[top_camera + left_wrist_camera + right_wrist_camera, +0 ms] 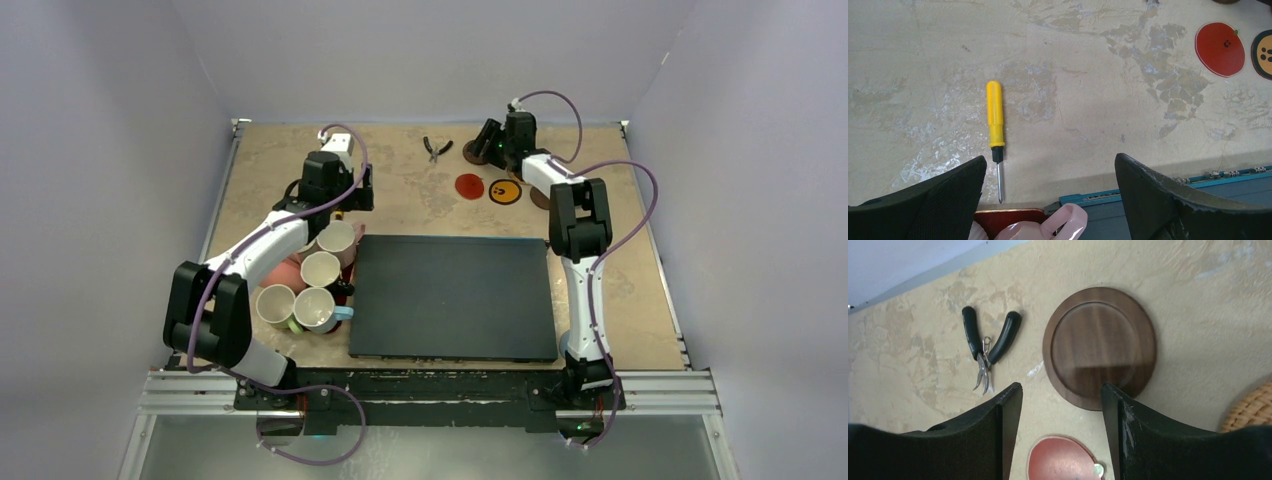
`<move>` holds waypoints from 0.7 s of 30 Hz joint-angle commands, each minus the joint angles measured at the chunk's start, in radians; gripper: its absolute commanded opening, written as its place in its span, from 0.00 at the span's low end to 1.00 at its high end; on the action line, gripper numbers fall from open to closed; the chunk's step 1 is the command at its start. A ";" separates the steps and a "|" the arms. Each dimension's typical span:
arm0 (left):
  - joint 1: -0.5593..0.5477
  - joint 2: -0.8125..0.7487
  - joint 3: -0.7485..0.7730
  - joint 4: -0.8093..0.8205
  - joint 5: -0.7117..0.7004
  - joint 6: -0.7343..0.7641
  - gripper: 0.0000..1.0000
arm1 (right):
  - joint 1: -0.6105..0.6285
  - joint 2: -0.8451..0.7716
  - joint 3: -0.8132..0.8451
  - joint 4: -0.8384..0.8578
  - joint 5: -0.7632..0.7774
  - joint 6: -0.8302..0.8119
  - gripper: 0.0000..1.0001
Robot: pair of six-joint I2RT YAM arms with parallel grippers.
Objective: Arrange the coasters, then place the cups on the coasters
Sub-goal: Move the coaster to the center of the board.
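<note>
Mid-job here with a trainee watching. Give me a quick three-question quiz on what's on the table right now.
1. True or false: every cup in the top view stands left of the black mat.
2. Which tool lies ahead of the open left gripper? A wrench, B yellow screwdriver, C scissors.
3. Fill in: the coaster just ahead of the right gripper is dark ____ wood.
Key: 1 true; 2 B; 3 brown.
</note>
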 commanded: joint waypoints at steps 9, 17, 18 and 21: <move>-0.004 -0.049 0.019 0.029 0.005 -0.006 0.94 | 0.021 -0.056 -0.162 -0.192 0.063 -0.049 0.63; -0.004 -0.055 0.017 0.029 0.005 -0.006 0.94 | 0.022 -0.089 -0.179 -0.214 0.113 -0.062 0.63; -0.004 -0.056 0.018 0.029 0.005 -0.006 0.94 | 0.022 -0.091 -0.180 -0.217 0.118 -0.062 0.63; -0.005 -0.057 0.017 0.029 0.004 -0.006 0.94 | 0.023 -0.099 -0.187 -0.222 0.137 -0.065 0.63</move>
